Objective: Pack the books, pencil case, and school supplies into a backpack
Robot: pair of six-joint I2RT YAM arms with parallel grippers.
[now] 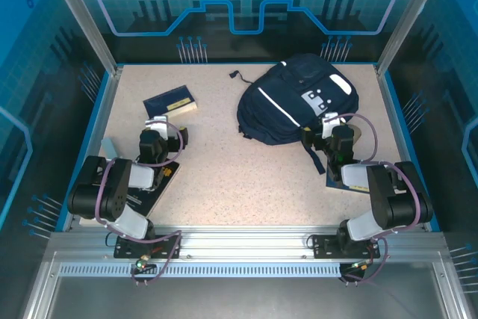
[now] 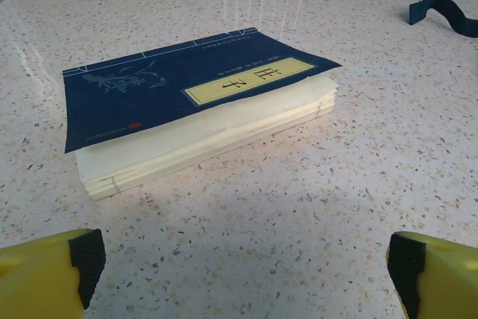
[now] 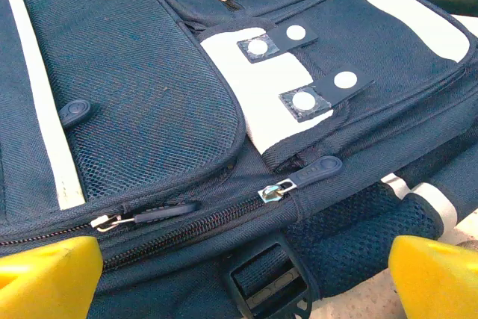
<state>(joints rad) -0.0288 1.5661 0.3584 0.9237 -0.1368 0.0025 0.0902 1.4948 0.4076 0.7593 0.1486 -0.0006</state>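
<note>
The dark navy backpack [image 1: 299, 98] lies flat at the back right, white stripe and grey patches up. In the right wrist view its zip pull [image 3: 300, 177] lies on the closed zip. My right gripper [image 3: 243, 282] is open, its yellow fingers [image 3: 48, 274] wide apart over the backpack's [image 3: 134, 95] near edge. A navy book [image 1: 170, 102] with a yellow label lies at the back left. My left gripper [image 2: 243, 282] stands open just short of this book [image 2: 202, 106], with bare table between the fingers. The pencil case and school supplies are hard to make out.
A second dark book [image 1: 166, 173] lies partly under the left arm, and another dark flat thing [image 1: 340, 181] under the right arm. A small grey thing [image 1: 110, 146] lies by the left wall. A black strap [image 2: 444, 13] trails from the backpack. Blue walls ring the table [image 1: 224, 169].
</note>
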